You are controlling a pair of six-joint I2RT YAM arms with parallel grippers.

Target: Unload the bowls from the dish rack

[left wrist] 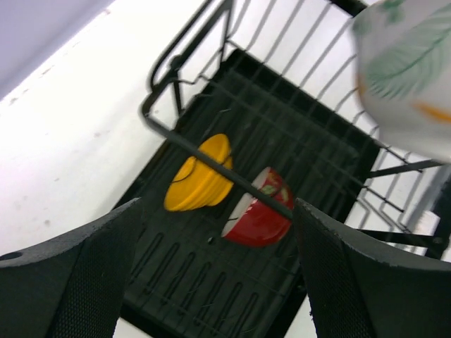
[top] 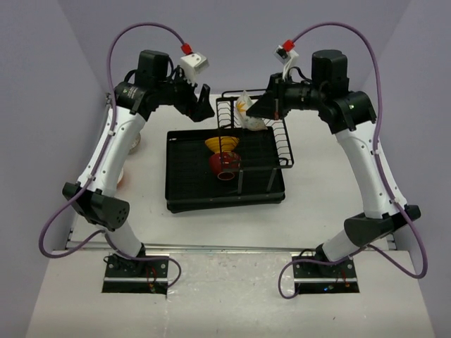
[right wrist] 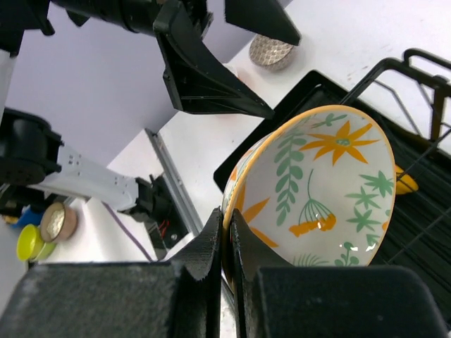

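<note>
You are looking at a white table (top: 313,186) that is filling most of the overhead view. Pale lilac walls (top: 232,28) are closing it in at the back and on both sides. A metal rail (top: 225,247) is running along the near edge of the table, and a grey surface (top: 232,303) is lying in front of it. In the right wrist view, beyond that table edge, a small tan round object (right wrist: 53,222) is sitting just beside a yellow-green round container (right wrist: 32,243). Something blue (right wrist: 27,215) is showing behind them, too hidden to name.
</note>
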